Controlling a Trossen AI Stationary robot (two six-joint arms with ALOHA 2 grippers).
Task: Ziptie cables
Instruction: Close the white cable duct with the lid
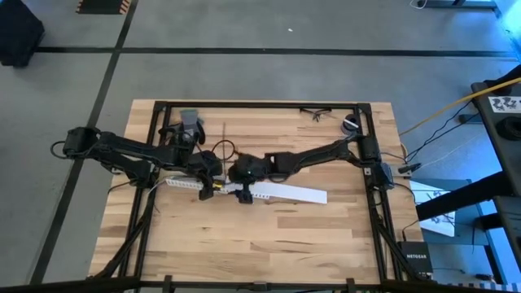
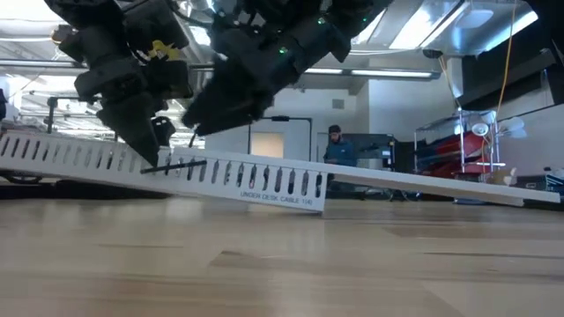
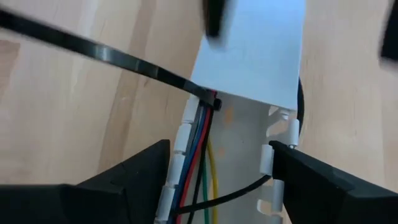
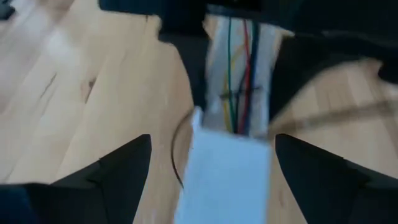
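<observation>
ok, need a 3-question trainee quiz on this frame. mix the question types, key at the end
1. True or false: the black ziptie already runs across the coloured wires lying inside the white slotted channel.
2. Multiple choice: where do the left gripper and right gripper stand?
A. Both parked at the table's far corners
B. Both over the channel near the table's middle, close together
C. One at the channel, one off the table
3. Fill in: both grippers' jaws are ____, each pair standing either side of the channel in its wrist view.

Key
1. True
2. B
3. open
</observation>
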